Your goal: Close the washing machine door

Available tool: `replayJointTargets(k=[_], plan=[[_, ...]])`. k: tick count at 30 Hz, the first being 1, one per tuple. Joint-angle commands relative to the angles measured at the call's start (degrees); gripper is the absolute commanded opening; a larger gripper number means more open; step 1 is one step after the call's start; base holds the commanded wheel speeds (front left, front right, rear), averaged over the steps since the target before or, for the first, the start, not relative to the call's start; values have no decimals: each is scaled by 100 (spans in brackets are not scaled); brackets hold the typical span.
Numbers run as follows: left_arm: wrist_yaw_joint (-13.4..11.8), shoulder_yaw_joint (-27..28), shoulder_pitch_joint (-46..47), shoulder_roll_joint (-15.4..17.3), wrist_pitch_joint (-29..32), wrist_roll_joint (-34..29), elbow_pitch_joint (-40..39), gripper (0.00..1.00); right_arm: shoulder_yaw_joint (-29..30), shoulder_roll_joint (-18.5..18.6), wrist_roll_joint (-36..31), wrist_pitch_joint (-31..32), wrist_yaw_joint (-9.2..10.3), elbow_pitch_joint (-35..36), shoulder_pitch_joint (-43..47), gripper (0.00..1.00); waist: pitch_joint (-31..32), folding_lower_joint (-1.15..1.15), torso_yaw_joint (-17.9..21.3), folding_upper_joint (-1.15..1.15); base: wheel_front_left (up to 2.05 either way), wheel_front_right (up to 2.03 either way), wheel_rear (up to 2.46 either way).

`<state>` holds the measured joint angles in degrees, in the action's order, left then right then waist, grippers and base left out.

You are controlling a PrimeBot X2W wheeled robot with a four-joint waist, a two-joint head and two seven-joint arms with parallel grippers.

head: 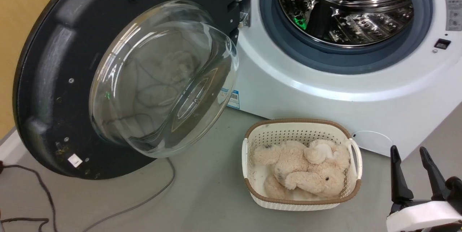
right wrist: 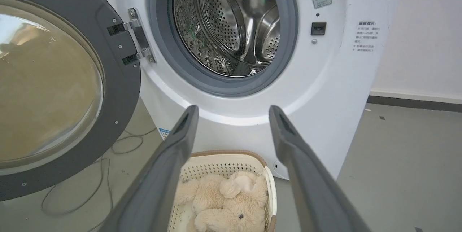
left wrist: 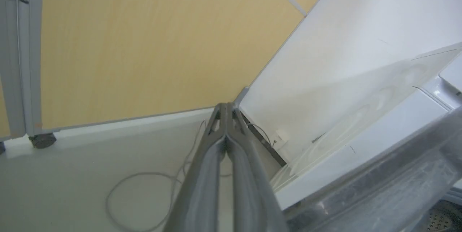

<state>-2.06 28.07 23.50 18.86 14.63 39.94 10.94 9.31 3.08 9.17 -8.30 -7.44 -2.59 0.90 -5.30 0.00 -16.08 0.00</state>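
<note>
Currently the washer (head: 325, 91) stands on the floor with its drum mouth exposed. The door (head: 47, 80) hangs wide open on its hinge (head: 243, 1) at the mouth's left, glass bowl facing the robot; closing is not yet begun.

The left gripper (left wrist: 226, 108) is clenched on nothing, fingers pressed together, pointing past the washer's side panel toward the wall. What looks like the door's rim crosses that view's lower right corner. The right gripper (head: 408, 150) is released and empty, low over the floor off the washer's front right corner.

Judgement: push on the door's outer face near its free rim, far from the hinge. Sweep steadily toward the mouth, then press until the latch catches.

Obstructions: a basket (head: 303, 205) holding a plush toy (head: 303, 170) sits on the floor just before the washer's front, below the mouth. Whether the door's lower edge clears it cannot be told. Cables (head: 174, 174) trail across the floor under the door.
</note>
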Motion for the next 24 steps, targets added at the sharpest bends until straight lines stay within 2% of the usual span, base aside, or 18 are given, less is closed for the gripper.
replayJointTargets(k=[1,8,15,20,24], plan=[[72,24,131,58,298,275,125,0,45,-12,79,-80,-3,-53,-32,100,-26,0,-38,0,0,0,0],[334,-152,82,62,1012,673,420,0,89,-13,149,-152,-3,-142,-85,100,-96,0,-119,0,0,0,0],[541,-245,44,223,1765,1107,567,0,157,-14,241,-236,-3,-202,-134,100,-164,0,-138,0,0,0,0],[646,-243,-52,287,2313,1506,488,0,269,-15,330,-296,-3,-261,-66,100,-178,0,-231,0,0,0,0],[730,-371,-242,210,2799,1826,140,0,344,-16,392,-343,-4,-318,-33,100,-175,0,-340,0,0,0,0]])
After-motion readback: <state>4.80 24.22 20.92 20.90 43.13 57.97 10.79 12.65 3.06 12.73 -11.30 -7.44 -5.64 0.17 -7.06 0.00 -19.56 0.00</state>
